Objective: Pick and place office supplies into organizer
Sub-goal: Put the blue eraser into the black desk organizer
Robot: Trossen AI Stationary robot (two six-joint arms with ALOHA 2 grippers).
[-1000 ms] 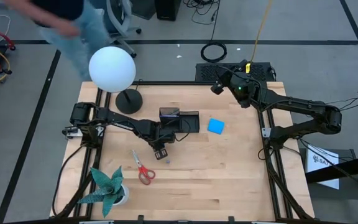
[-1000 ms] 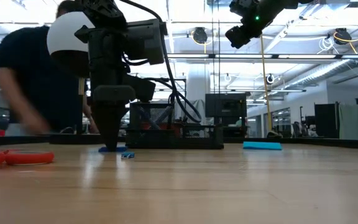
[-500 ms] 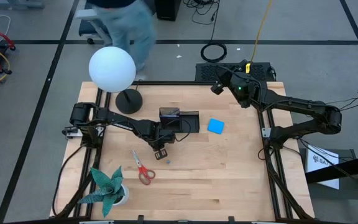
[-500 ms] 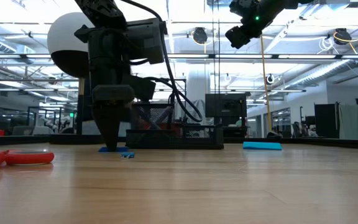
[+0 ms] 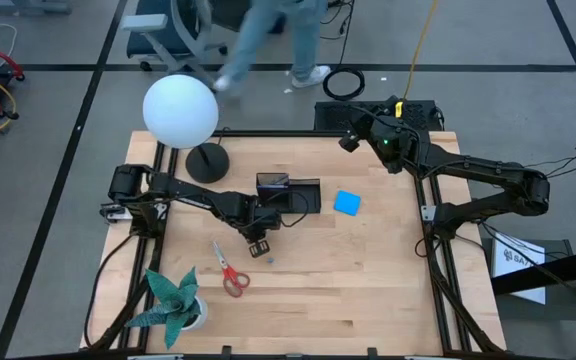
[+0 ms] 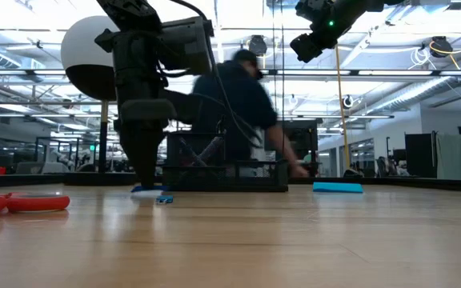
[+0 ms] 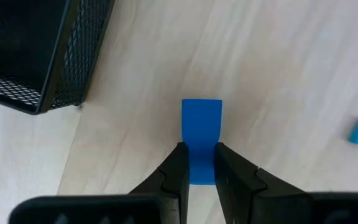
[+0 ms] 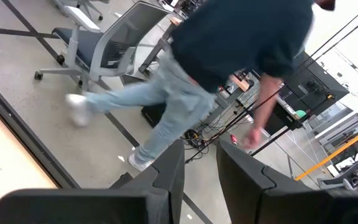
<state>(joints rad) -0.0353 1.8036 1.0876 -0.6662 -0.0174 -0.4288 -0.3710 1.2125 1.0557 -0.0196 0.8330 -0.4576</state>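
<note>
My left gripper [image 5: 258, 245] points down at the table just in front of the black mesh organizer [image 5: 290, 192], shut on a small blue rectangular piece [image 7: 201, 124]. A tiny blue block [image 5: 268, 257] lies on the wood beside it. The red-handled scissors [image 5: 230, 272] lie flat toward the near left. The bright blue square pad [image 5: 347, 203] lies flat to the right of the organizer. My right gripper [image 8: 201, 155] hangs high over the table's far right corner, facing the room, slightly open with nothing between its fingers. My left gripper pinches the blue piece by its two long sides [image 7: 201, 168] between its two fingers, at one end. The fingers come from above, pointing down. The piece looks narrower between the fingers than at its free end [image 7: 201, 109]. It lies low on the table [image 6: 149, 190].
A lamp with a white globe [image 5: 180, 111] and round black base [image 5: 208, 162] stands at the far left. A green paper plant [image 5: 173, 300] sits at the near left corner. A person [image 6: 242, 104] moves behind the far edge. Bare wood stretches over the near right.
A person has walked along the table's far side from left to right. My left gripper has closed further and risen slightly; my right arm has kept still.
</note>
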